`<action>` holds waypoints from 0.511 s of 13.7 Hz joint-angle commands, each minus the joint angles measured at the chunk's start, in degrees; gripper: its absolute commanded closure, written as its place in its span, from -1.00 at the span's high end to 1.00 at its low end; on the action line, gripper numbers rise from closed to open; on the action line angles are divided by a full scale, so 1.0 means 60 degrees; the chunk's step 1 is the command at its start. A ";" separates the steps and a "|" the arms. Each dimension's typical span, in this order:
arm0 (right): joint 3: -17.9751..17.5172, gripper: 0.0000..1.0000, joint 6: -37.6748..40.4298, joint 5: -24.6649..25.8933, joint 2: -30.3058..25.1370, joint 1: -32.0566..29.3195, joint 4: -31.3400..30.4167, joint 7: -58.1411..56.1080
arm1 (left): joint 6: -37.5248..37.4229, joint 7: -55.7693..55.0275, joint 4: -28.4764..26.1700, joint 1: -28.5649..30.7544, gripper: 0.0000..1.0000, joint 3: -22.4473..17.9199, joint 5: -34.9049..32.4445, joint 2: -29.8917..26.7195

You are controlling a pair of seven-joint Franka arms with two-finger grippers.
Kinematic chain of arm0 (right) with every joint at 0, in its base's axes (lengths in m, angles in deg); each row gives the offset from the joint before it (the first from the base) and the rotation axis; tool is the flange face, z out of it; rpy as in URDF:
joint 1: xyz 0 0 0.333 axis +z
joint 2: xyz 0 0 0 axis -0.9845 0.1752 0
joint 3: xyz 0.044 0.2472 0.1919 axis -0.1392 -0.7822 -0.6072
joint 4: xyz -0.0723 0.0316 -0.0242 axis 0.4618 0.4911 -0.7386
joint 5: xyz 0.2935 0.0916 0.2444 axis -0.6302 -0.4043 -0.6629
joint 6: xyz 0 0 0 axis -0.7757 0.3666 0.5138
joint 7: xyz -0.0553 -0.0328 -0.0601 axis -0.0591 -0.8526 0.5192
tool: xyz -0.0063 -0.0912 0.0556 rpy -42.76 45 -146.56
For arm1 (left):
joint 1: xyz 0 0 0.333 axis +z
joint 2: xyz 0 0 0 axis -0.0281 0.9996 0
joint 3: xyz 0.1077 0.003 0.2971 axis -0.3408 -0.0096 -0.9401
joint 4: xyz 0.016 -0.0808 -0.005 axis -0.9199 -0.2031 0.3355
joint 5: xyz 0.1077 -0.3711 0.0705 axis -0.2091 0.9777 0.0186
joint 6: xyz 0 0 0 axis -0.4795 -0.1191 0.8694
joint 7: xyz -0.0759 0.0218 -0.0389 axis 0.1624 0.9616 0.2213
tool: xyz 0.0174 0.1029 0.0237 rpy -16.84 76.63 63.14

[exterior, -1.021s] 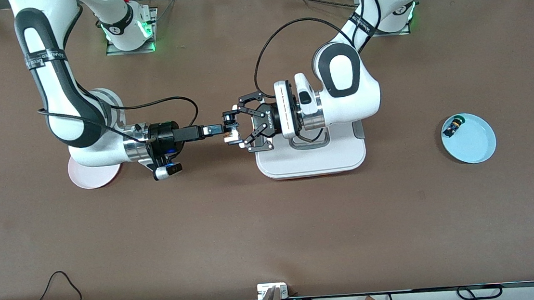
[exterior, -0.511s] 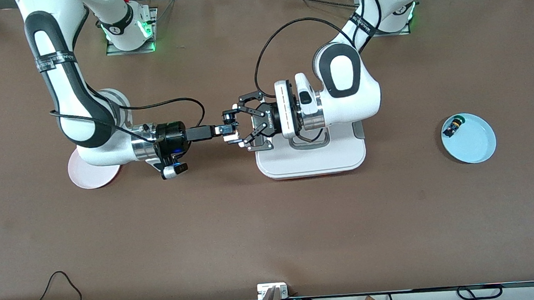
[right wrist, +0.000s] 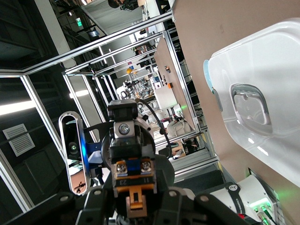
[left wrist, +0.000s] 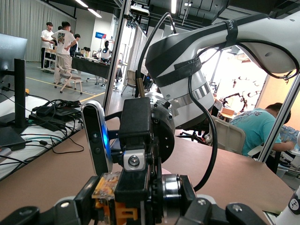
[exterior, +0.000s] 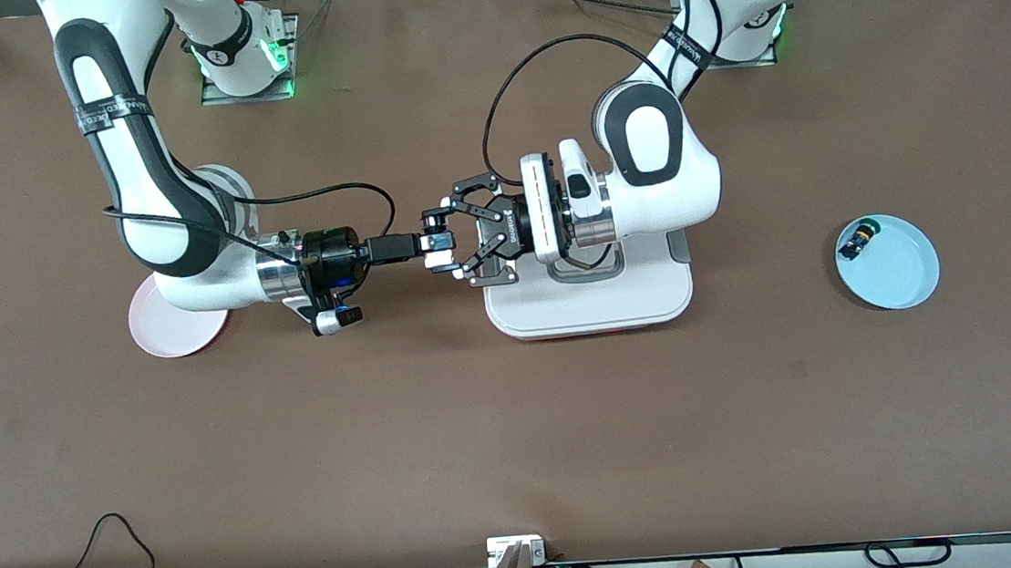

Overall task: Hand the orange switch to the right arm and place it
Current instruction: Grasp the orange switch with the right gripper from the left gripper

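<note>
The orange switch, a small black button with orange parts, hangs in the air over the table between the pink plate and the white tray. My left gripper, the black open-linkage one, is shut on it. My right gripper, slim and black, meets it head-on from the right arm's end and is shut on the same switch. In the left wrist view a black right finger covers the middle of the switch. In the right wrist view the switch sits between my right gripper jaws.
A white tray lies under the left arm's wrist. A pink plate lies partly under the right arm. A light blue plate toward the left arm's end holds a black button with a green cap.
My right gripper has slid toward the left gripper and shut its fingers on the switch. The left arm has stayed still, holding it.
</note>
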 commanded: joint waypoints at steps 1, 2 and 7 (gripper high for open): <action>0.0042 -1.00 0.0031 -0.0145 -0.0036 -0.0062 -0.0108 -0.0054 | -0.0149 0.0341 -0.0106 0.0127 -0.61 0.0059 0.0235 -0.0119; 0.0056 -1.00 0.0074 -0.0144 -0.0036 -0.0091 -0.0078 -0.0025 | -0.0149 0.0385 -0.0106 0.0127 0.98 0.0059 0.0235 -0.0119; 0.0071 -1.00 0.0587 -0.0043 -0.0036 -0.0588 0.0082 0.0064 | -0.0164 0.0327 -0.0135 0.0170 1.00 0.0059 0.0235 -0.0206</action>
